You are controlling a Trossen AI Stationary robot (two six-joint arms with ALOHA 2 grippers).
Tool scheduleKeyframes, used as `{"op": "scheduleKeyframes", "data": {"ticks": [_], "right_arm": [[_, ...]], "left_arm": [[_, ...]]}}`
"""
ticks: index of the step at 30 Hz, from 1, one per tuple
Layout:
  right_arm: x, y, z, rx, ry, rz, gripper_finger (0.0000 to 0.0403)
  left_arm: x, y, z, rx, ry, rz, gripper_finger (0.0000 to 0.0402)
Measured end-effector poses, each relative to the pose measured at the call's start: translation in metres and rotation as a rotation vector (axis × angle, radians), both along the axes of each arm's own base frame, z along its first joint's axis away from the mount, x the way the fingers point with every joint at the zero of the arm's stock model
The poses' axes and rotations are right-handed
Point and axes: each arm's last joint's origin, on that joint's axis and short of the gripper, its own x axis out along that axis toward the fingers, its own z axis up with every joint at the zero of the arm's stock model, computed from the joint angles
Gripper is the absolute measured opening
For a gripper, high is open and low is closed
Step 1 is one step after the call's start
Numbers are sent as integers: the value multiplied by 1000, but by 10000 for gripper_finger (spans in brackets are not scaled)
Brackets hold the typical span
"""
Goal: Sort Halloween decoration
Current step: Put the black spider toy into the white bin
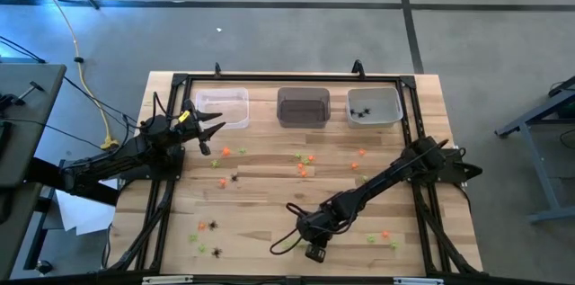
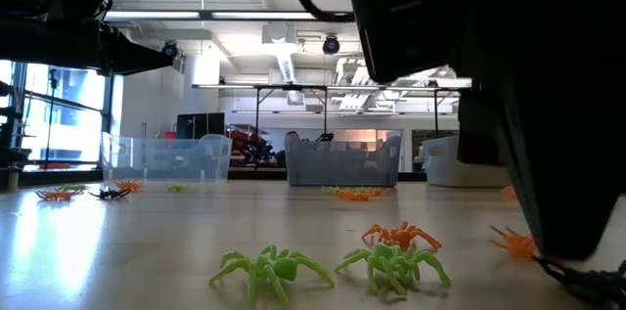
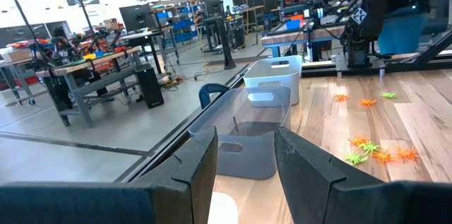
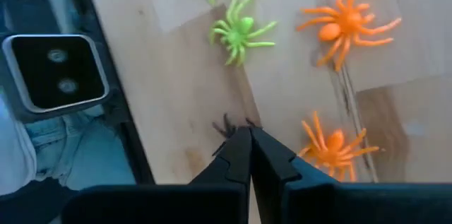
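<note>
Wooden table (image 4: 176, 97): right tool (image 4: 249, 146) clamped on a mostly hidden black spider (image 4: 227, 126).

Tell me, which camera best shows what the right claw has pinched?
The right wrist view: the right gripper is shut on a black spider, legs poking out. From above it is hidden under the arm; the low view shows only blurred dark legs.

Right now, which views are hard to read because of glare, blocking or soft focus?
Low view: the right arm blocks the right side as a dark mass, and bright ceiling lights glare behind. Right wrist view: the right gripper is shut on a black spider, mostly hidden. Left wrist view: near fingers are soft. High view: even light, spiders tiny.
</note>
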Motion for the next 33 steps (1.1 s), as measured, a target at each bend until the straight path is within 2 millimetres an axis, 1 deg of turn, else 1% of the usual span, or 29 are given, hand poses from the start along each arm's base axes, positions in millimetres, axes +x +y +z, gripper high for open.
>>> {"op": "scheduleKeyframes", "data": {"ticks": [2,9,14,23,27,33], "right_arm": [[0,0,5,9,-18,3,0],[1,-1,11,15,-35,5,0],[-3,0,10,3,0,-11,0],[-12,14,10,27,39,-9,0],[-14,18,10,31,38,-16,0],[-12,17,11,-12,-7,-25,0]], "left_arm": [[0,0,0,0,0,0,131],[0,0,0,0,0,0,131],[0,0,0,0,1,0,131],[0,0,0,0,0,0,131],[0,0,0,0,1,0,131],[0,0,0,0,0,0,131]]}}
